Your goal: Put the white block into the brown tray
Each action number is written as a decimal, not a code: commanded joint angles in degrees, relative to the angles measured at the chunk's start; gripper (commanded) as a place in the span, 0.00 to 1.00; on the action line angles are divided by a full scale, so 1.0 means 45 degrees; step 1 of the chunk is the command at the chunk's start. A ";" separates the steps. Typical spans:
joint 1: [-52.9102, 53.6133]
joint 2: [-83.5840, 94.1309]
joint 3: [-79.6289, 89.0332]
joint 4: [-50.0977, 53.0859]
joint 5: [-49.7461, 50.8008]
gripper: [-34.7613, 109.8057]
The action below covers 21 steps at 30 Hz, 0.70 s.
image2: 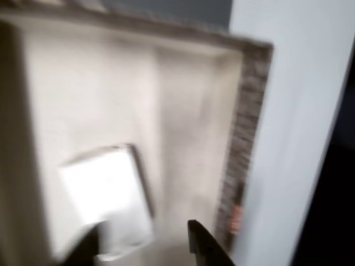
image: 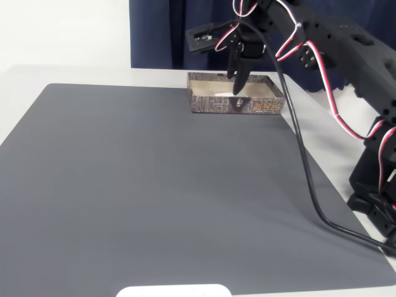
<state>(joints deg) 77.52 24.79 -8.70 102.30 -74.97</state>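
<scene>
White block [image2: 105, 199] lies on the pale floor of the brown tray [image2: 244, 138], just under the tool [image2: 147, 244], whose fingers stand parted around it without gripping, so lifting carelessly could snag and drag it against the wall.

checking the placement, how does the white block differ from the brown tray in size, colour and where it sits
Size: the white block is far smaller than the brown tray, covering just part of its floor.
Colour: the block is plain bright white; the tray has dark mottled brown outer walls with an emblem and lettering.
Place: the block lies inside the tray, below the pincer; the tray sits at the far edge of the grey mat.
Shared: both are rectangular, and the tray's inside is also pale.
</scene>
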 commanded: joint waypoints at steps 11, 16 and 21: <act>-0.2383 0.5898 0.3535 0.1328 0.0977 0.24; -0.3613 0.8105 0.6582 0.1289 0.3867 0.24; -0.5059 1.0293 0.9688 0.1270 0.7363 0.24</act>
<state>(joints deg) 57.74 63.11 31.11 104.15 -50.10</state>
